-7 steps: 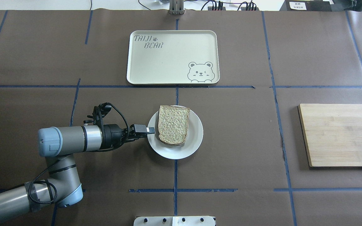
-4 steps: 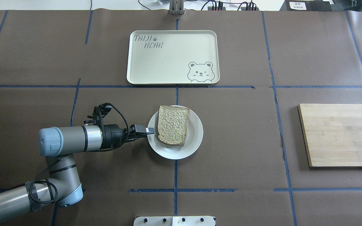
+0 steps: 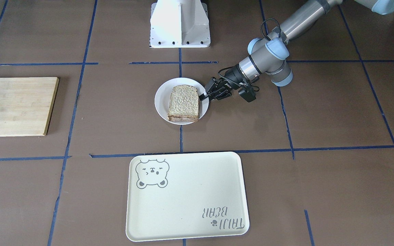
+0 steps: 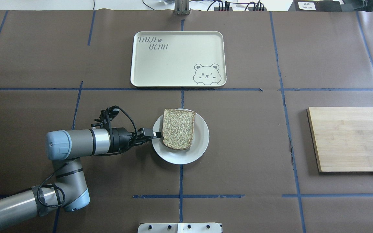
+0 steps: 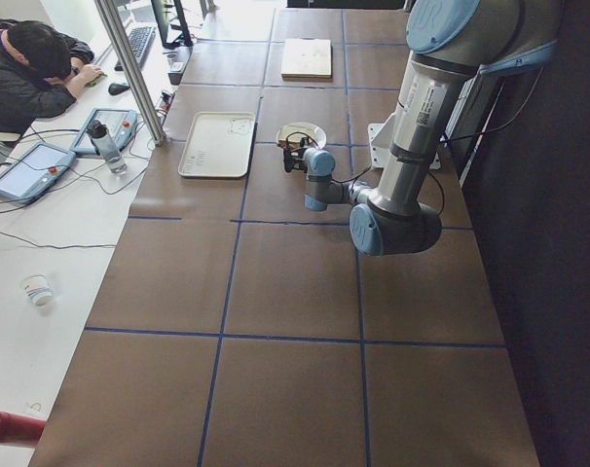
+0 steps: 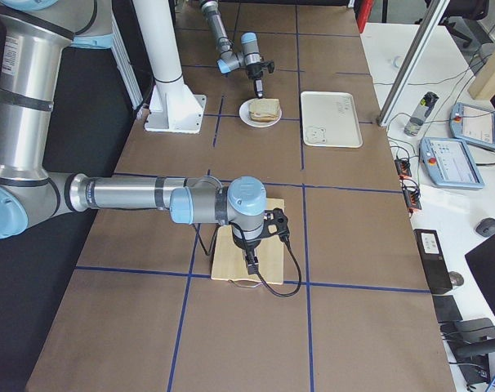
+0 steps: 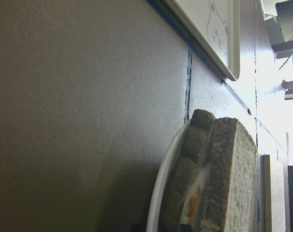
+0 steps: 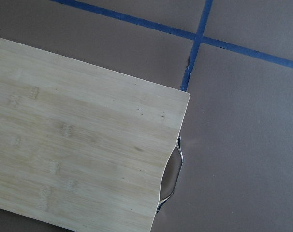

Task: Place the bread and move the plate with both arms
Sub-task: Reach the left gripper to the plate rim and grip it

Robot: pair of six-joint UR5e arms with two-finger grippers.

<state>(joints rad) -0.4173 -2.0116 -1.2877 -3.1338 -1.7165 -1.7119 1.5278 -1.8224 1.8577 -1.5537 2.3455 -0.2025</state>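
The bread [image 4: 178,128] lies flat on the white plate [image 4: 201,142] at the table's middle, stacked on a second slice. The left wrist view shows the stack edge-on [image 7: 228,179], with white and orange filling between the slices, and the plate's rim [image 7: 161,193]. My left gripper [image 4: 156,133] slants down at the plate's left rim, its tip over the rim and just short of the bread. It also shows in the front view [image 3: 205,96]. It is partly open. My right gripper [image 6: 250,268] hangs over the wooden board; I cannot tell its state.
A cream tray with a bear drawing [image 4: 173,58] lies beyond the plate. A wooden cutting board [image 4: 351,139] lies at the right, its metal handle in the right wrist view [image 8: 173,179]. The white robot base [image 3: 180,24] stands at the near edge.
My left arm has shifted to the right and its tip has crept slightly further over the plate's rim. The plate and bread have not moved.
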